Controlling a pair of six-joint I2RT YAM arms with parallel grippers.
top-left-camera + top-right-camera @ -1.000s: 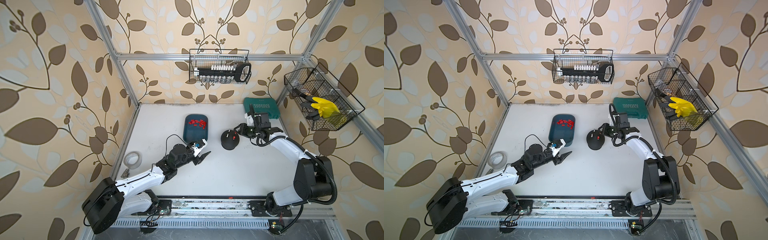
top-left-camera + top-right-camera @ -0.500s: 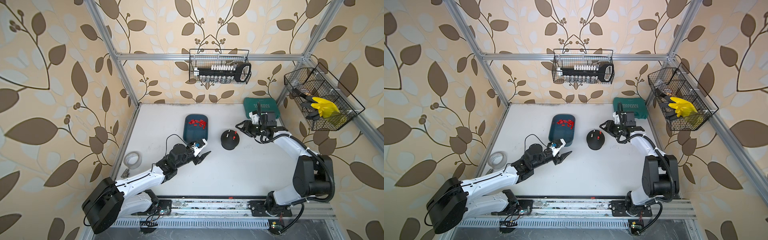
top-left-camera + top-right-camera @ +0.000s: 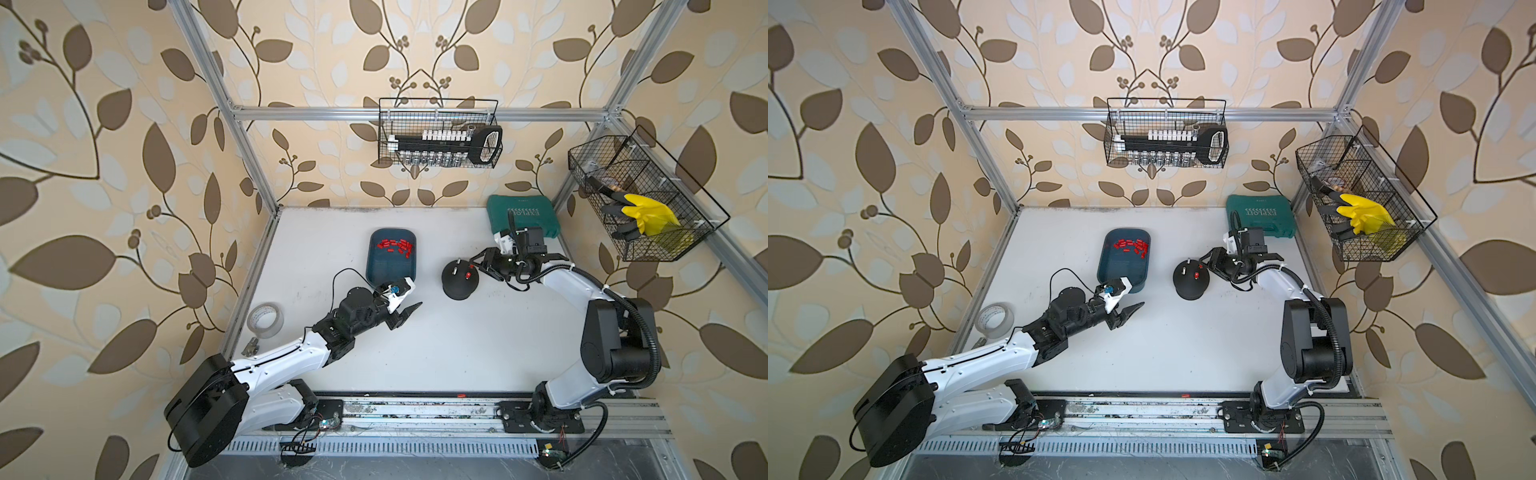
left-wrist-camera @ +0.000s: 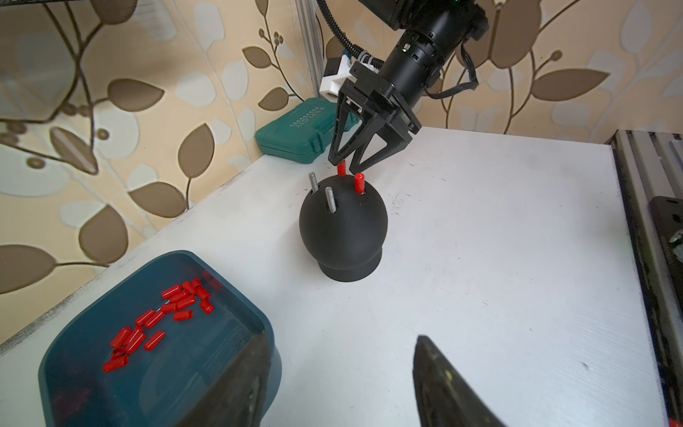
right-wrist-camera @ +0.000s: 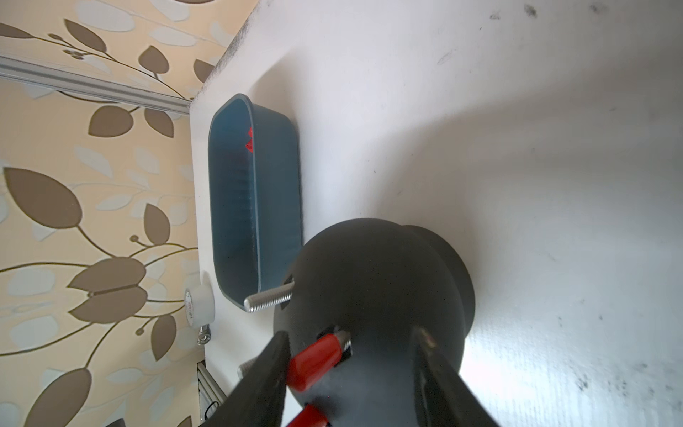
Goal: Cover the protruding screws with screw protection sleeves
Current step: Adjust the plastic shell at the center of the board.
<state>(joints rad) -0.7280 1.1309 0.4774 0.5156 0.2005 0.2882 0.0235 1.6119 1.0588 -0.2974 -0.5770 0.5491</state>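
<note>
- left wrist view: the black dome base (image 4: 343, 236) stands upright on the white table (image 4: 499, 258), with bare surface all round its foot.
- four protruding screws (image 4: 330, 199) rise from its top: two are bare silver on the side toward the tray, and two carry fitted red sleeves (image 4: 358, 183) on the side toward the right arm.
- the right gripper (image 4: 345, 165) hangs just above the capped pair with its jaws spread and nothing pinched. in the right wrist view one finger (image 5: 273, 366) is touching or just beside a fitted sleeve; which of the two cannot be told.
- the loose screw protection sleeves (image 4: 162, 318) lie heaped toward the back end of the blue tray (image 3: 390, 271). the tray sits left of the dome, parted from it by a strip of bare table.
- the left gripper (image 3: 405, 315) is at the tray's front end, jaws spread and empty, well apart from the dome.
- in both top views, open table runs from the dome to the front edge.
- the green case (image 3: 521, 216) fills the back right corner, and the tape roll (image 3: 266, 320) sits at the left edge.
</note>
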